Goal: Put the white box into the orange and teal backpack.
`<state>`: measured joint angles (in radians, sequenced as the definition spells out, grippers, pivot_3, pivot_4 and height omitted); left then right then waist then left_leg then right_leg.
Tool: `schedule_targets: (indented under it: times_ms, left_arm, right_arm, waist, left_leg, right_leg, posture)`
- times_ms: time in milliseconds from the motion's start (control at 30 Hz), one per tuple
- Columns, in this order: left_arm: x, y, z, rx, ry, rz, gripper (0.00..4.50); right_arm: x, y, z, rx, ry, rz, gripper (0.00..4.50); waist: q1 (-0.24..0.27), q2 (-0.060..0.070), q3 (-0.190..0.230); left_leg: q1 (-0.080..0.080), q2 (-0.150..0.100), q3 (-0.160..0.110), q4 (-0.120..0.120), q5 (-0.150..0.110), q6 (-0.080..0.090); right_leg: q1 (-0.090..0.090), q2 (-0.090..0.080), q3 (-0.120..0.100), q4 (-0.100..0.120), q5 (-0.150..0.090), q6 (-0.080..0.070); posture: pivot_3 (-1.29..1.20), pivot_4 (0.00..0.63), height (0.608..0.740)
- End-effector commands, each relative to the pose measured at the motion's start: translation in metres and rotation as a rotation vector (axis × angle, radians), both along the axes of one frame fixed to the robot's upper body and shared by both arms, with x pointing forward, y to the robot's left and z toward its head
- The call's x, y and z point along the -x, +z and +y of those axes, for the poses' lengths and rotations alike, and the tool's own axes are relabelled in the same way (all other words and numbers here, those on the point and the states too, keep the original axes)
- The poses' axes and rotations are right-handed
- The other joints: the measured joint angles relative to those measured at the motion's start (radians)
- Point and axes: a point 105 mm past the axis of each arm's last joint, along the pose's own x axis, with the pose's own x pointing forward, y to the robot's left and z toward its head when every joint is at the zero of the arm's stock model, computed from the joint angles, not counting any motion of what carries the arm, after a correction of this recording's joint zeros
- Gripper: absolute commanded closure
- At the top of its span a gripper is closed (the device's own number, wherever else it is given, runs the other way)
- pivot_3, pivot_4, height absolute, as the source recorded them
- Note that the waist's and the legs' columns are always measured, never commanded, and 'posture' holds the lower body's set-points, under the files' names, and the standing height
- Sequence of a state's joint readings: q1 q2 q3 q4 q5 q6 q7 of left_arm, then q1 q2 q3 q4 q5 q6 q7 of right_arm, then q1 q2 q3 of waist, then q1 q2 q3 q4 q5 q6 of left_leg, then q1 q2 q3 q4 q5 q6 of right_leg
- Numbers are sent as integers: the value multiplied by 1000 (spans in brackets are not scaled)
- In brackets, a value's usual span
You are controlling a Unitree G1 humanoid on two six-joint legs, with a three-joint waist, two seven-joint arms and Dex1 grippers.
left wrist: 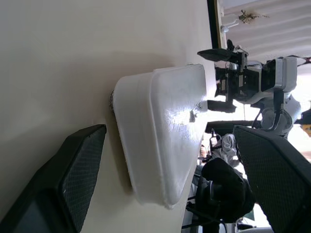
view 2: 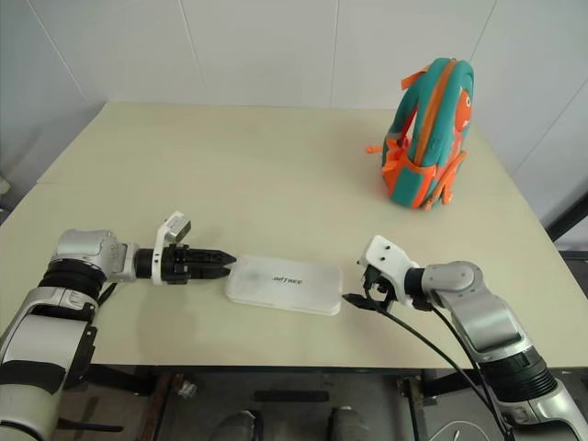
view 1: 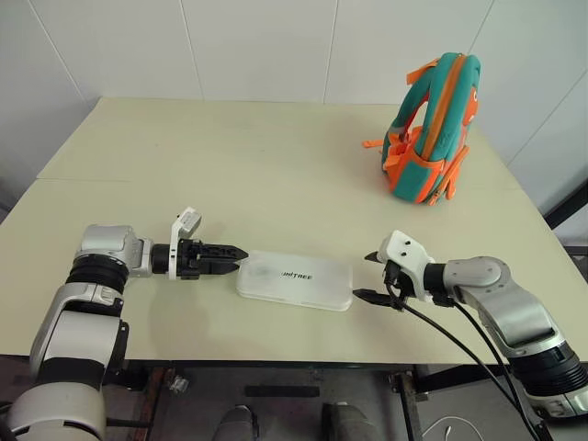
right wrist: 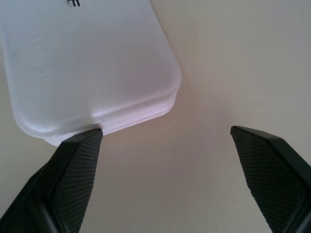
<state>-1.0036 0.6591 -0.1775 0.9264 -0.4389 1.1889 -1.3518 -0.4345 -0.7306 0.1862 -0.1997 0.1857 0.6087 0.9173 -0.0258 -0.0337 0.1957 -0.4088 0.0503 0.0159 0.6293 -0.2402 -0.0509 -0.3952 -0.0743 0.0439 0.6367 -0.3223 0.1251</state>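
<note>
- I see the flat white glossy plastic box [view 1: 294, 280] with rounded corners lying flat near the front edge of the table, its long side running across between my two arms; small dark lettering sits on its lid, and a seam runs round its rim.
- The small soft teal backpack with orange panels and orange webbing straps [view 1: 432, 129] stands upright at the far right of the table, well apart from the box.
- My left gripper [view 1: 231, 258] points level at the box's left end, fingertips just beside it; the wrist view shows its jaws spread wide with the box end between them.
- My right gripper [view 1: 369, 277] sits at the box's right end, jaws wide apart; one finger [right wrist: 73, 179] is right at the box's corner, the other well clear of it.
- The table [view 1: 257, 175] is a pale cream matte top with a seam across its middle.
- Behind it are white panelled walls [view 1: 276, 46].
</note>
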Motion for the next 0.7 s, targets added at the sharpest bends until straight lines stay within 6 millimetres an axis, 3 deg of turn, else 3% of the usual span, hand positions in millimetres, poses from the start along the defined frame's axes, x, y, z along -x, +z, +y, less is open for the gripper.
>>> schedule_targets:
  times_ms: [33, 467, 600, 700]
  left_arm:
    - [-1, -5, -4, -1, -13, 10, 0]
    - [-4, -12, -16, -6, -74, -22, 0]
    - [-1, -14, -19, -32, -136, -66, 833]
    - [-1, -11, -23, -19, -157, -88, 1748]
  right_arm:
    - [0, 13, 7, -15, 31, -54, 28]
    - [1, 14, 10, -15, 43, -55, 28]
    - [1, 14, 9, -13, 39, -58, 0]
    - [0, 15, 9, -14, 39, -60, 0]
  waist:
    - [0, 0, 0]
    - [4, 0, 0]
    - [7, 0, 0]
    - [4, 0, 0]
  left_leg:
    - [0, 0, 0, 0, 0, 0]
    - [1, -1, -1, 1, 0, 0]
    - [1, -1, -1, 1, 0, 0]
    - [0, -1, -1, 0, 0, 0]
  right_leg:
    - [0, 0, 0, 0, 0, 0]
    - [1, 0, 0, 1, 0, 0]
    - [1, 0, 0, 1, 0, 1]
    - [1, 0, 0, 0, 0, 1]
  posture:
    - [0, 150, 740]
    - [0, 150, 740]
    - [0, 150, 740]
    - [0, 150, 740]
